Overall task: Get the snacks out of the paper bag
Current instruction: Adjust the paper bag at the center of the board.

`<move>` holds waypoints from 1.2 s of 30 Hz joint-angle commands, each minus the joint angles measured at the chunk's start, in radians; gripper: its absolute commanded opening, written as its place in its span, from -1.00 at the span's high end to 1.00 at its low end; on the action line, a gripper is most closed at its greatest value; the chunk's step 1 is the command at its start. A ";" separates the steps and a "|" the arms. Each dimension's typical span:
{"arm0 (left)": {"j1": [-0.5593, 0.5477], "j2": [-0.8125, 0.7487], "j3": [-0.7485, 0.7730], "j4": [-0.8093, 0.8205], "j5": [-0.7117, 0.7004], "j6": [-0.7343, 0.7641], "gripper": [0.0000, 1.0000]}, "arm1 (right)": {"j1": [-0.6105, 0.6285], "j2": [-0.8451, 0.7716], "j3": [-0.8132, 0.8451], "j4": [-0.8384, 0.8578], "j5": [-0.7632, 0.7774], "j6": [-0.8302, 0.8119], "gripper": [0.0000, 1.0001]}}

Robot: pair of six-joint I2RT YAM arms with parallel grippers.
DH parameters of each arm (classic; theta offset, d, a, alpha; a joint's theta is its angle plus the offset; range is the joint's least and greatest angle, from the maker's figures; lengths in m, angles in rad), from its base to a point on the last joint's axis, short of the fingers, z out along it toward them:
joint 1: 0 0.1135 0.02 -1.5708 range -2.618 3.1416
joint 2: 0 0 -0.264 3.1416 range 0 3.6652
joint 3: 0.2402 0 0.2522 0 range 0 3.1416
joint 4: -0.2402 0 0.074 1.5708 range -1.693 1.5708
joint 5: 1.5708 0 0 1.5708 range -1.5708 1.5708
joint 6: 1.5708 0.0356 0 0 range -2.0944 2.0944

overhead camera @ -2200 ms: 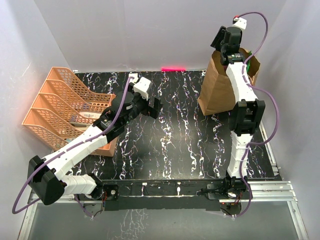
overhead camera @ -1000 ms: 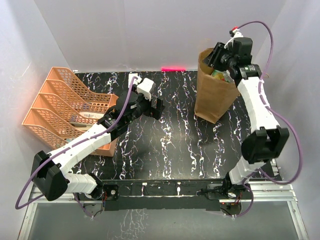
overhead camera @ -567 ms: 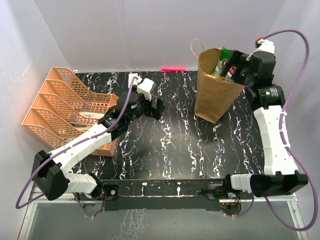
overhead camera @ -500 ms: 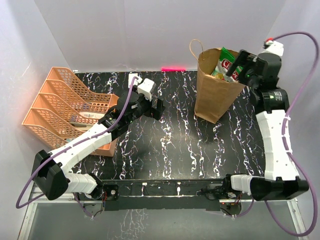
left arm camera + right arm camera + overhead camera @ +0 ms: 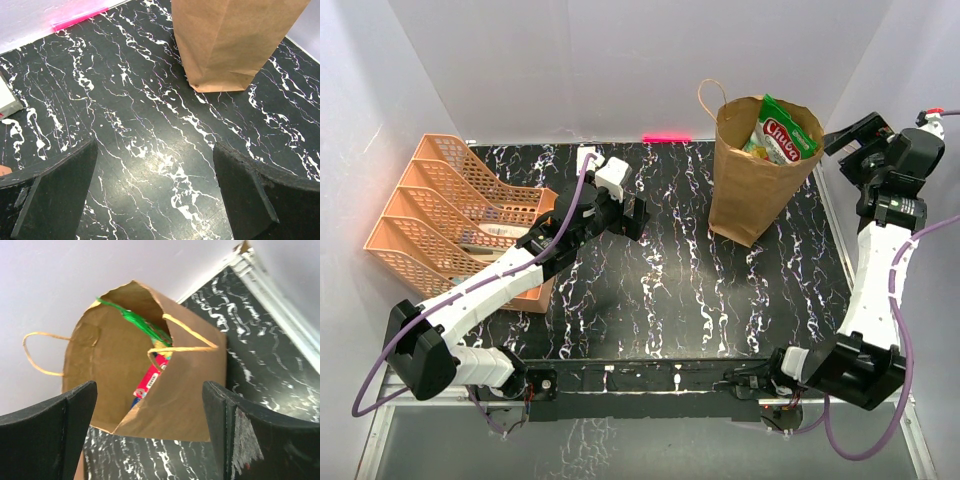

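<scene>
I am holding my right gripper [image 5: 150, 437] wide apart with nothing between the fingers. It is hanging in the air just off the right side of the paper bag [image 5: 752, 180], level with the bag's mouth. My left gripper [image 5: 155, 195] is spread just as wide and is gripping nothing. It is hovering high over the black white-veined table [image 5: 660, 290], well to the left of the bag.

The bag is standing upright at the far right of the table, close to the back wall. It is tall, brown kraft paper, with its mouth gaping open and a twisted paper loop handle [image 5: 36, 352] curling out from each long side.

A green chip bag [image 5: 782, 132] with a red logo is sticking up out of the mouth and leaning against the right rim. Through my right wrist camera its glossy green edge is showing thin and crumpled. Below it, a red packet [image 5: 148, 382] and slivers of yellow and blue are peeking out deeper inside.

The orange mesh organiser [image 5: 430, 200] is sitting at the table's left edge.
</scene>
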 commanded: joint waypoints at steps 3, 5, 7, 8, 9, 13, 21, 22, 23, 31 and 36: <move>-0.006 -0.039 0.024 0.013 0.003 -0.001 -0.97 | -0.067 0.027 -0.088 0.366 -0.238 0.184 -0.69; -0.006 -0.038 0.023 0.014 0.002 0.000 -0.97 | -0.085 0.053 -0.098 0.405 -0.260 0.228 -0.67; -0.006 -0.035 0.024 0.013 0.001 0.000 -0.97 | -0.099 0.074 -0.118 0.472 -0.304 0.269 -0.59; -0.006 -0.034 0.025 0.013 0.001 0.000 -0.97 | -0.102 0.081 -0.130 0.508 -0.312 0.287 -0.57; -0.006 -0.034 0.025 0.013 0.001 0.000 -0.97 | -0.103 0.087 -0.138 0.531 -0.315 0.315 -0.55; -0.006 -0.031 0.026 0.013 0.003 0.000 -0.97 | -0.107 0.121 -0.138 0.595 -0.344 0.371 -0.39; -0.006 -0.006 0.031 0.007 0.011 -0.008 -0.97 | -0.107 0.182 -0.203 0.791 -0.372 0.568 -0.18; -0.006 -0.001 0.031 0.007 0.008 -0.006 -0.97 | -0.108 0.194 -0.199 0.814 -0.380 0.585 -0.16; -0.006 0.000 0.031 0.006 0.006 -0.005 -0.97 | -0.108 0.209 -0.189 0.826 -0.387 0.592 -0.14; -0.006 0.025 0.034 0.005 0.001 -0.003 -0.97 | -0.098 0.302 -0.082 0.835 -0.415 0.606 0.13; -0.006 0.028 0.034 0.000 0.000 -0.002 -0.97 | -0.078 0.301 -0.012 0.775 -0.398 0.542 0.42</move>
